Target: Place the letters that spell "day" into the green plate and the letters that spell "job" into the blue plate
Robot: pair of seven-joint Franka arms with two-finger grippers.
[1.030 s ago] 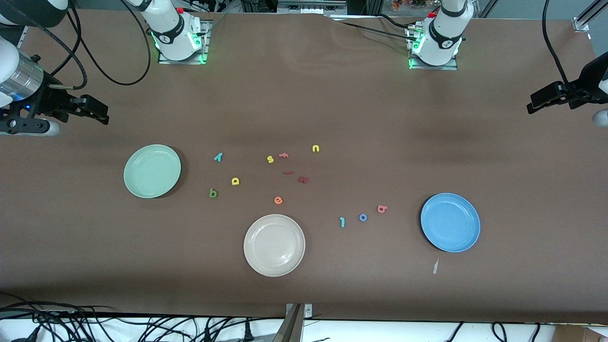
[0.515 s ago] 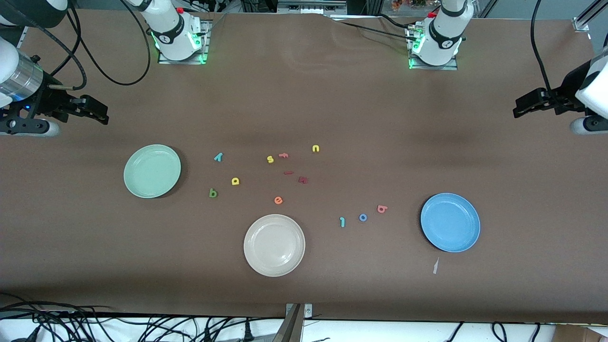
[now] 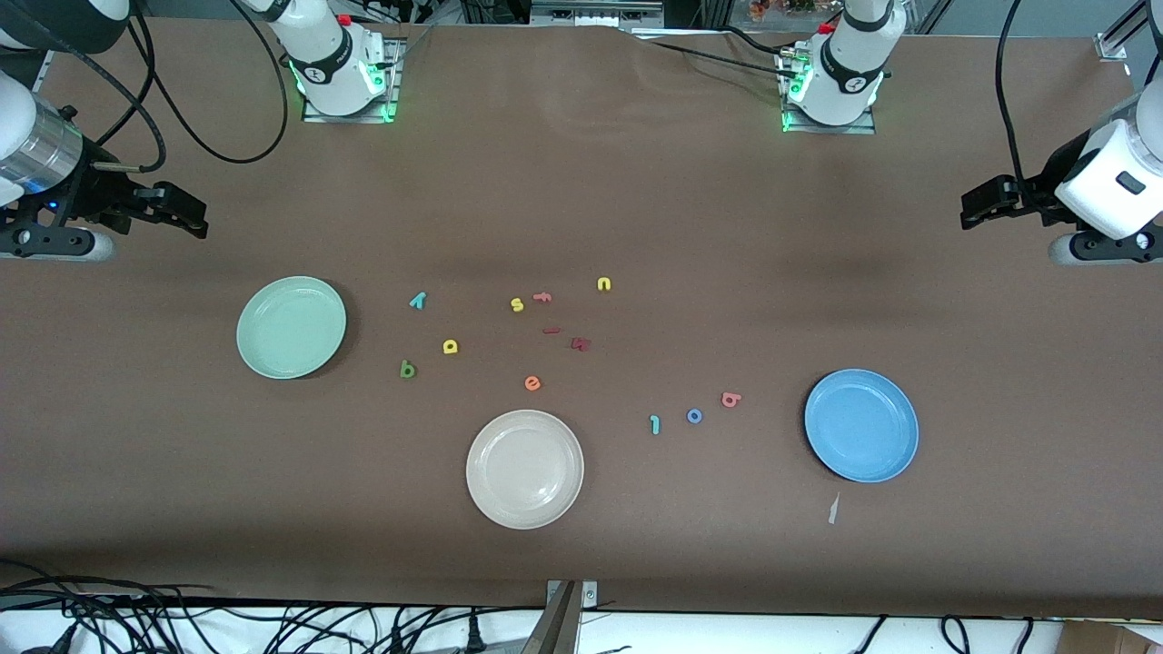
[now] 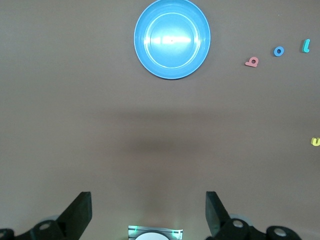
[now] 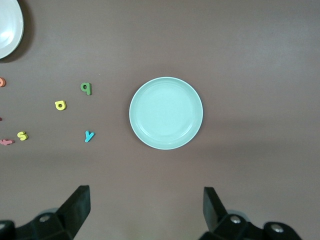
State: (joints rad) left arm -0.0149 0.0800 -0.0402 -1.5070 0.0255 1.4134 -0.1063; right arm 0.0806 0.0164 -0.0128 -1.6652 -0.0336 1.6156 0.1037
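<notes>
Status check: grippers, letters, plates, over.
Left gripper and right gripper open, empty, at table ends. Twelve letters on table; green plate, blue plate empty. Nothing blocking.

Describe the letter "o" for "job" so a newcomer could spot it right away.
Start at the blue plate toward the left arm's end of the table. Beside it, toward the table's middle, three small foam letters lie in a short row. The blue "o" is the middle one, a plain ring between the pinkish-red "b" and the teal hook-shaped "j", and the only blue letter on the table.
</notes>
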